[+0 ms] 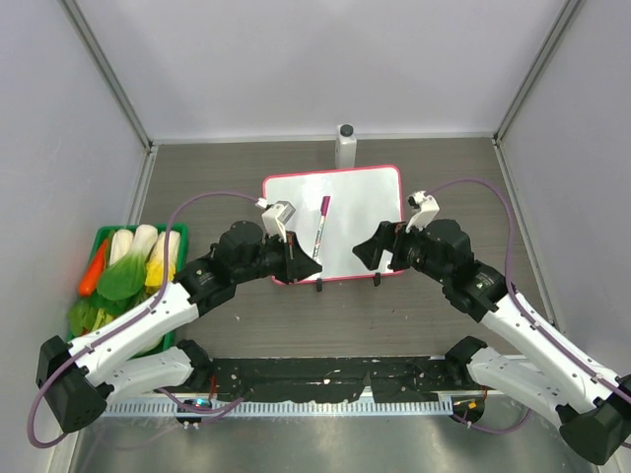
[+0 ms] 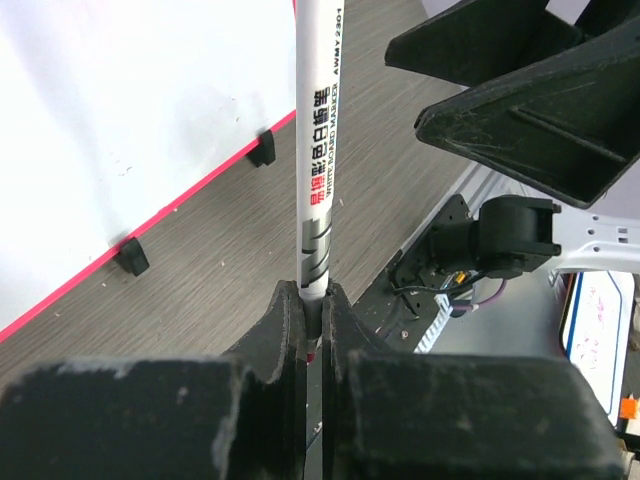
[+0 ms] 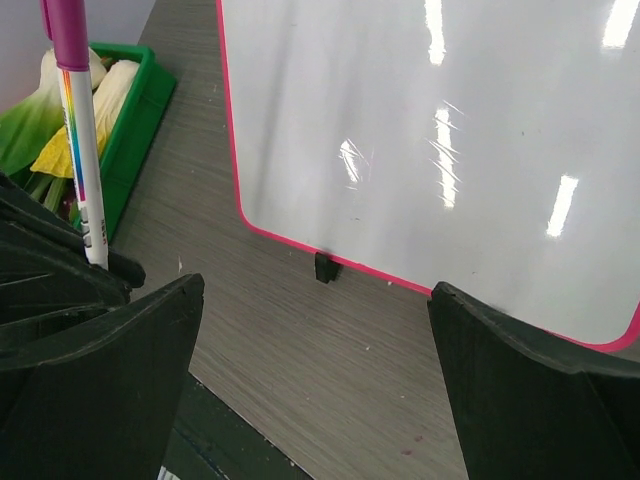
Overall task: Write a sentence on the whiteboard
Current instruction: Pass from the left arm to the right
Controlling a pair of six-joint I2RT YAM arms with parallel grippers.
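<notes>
While the left gripper (image 1: pixel 312 264) fingers clamp a marker (image 1: pixel 321 227) by its base at the whiteboard (image 1: pixel 367 209) near edge, right gripper (image 1: pixel 371 253) fingers stand wide apart, holding nothing.

Robot lab test cell. L arm (image 1: pixel 138 320) & R arm (image 1: pixel 523 325) are bolted side by side at the near edge of a grey wood-grain table (image 1: pixel 246 325), w/ purple cables (image 1: pixel 202 200) looping off the wrists. Plain white panels (image 1: pixel 315 59) box the table on 3 sides, held by bare aluminium posts (image 1: pixel 105 69). A toothed metal strip (image 1: pixel 325 406) runs along the front. Props: green tray (image 1: pixel 99 235) of plastic-looking veg (image 1: pixel 133 261), small white bottle (image 1: pixel 346 146) at the far edge.
</notes>
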